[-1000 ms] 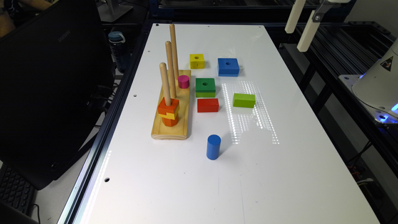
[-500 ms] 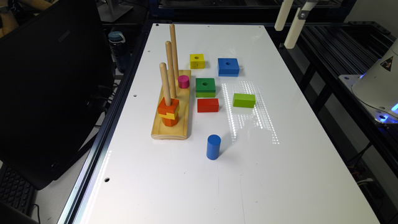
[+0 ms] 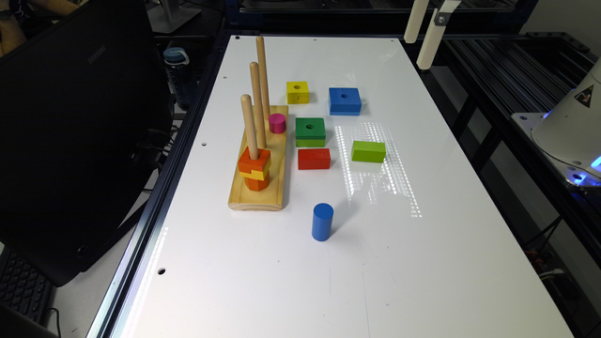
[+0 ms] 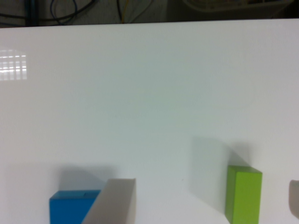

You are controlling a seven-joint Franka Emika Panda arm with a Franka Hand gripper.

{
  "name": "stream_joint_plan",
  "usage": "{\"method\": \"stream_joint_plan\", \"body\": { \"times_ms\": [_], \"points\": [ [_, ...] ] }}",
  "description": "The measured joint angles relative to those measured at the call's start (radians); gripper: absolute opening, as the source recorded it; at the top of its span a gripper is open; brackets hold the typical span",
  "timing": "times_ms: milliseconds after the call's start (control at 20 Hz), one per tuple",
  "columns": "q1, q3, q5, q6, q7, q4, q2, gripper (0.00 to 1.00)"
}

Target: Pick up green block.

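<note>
The green block is square with a round centre hole, dark green above and lime below. It lies flat on the white table, mid-cluster and untouched. Just behind it sit a yellow block and a blue block (both holed); a red block lies just in front, a lime block toward the exterior view's right, a pink cylinder and the peg board toward its left. A blue cylinder stands nearer the camera. The pincer hangs high over the far right table edge, well apart from the block; its fingers stand spread, empty.
</note>
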Motion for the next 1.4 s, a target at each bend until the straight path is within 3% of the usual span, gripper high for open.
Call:
{"method": "stream_joint_plan", "body": {
  "times_ms": [250, 600, 850, 1100, 1250, 1400],
  "points": [
    [-0.035, 0.0, 0.0, 0.003, -0.035, 0.027, 0.027, 1.0],
    [-0.041, 0.001, -0.0001, 0.006, -0.039, 0.082, 0.095, 1.0],
    [-0.054, 0.0, -0.0007, 0.007, -0.052, 0.12, 0.132, 1.0],
    [-0.069, 0.001, -0.0008, 0.013, -0.066, 0.187, 0.205, 1.0],
    [-0.069, 0.001, -0.0008, 0.014, -0.067, 0.223, 0.246, 1.0],
    [-0.069, 0.001, -0.0008, 0.014, -0.067, 0.237, 0.264, 1.0]
  ]
}}
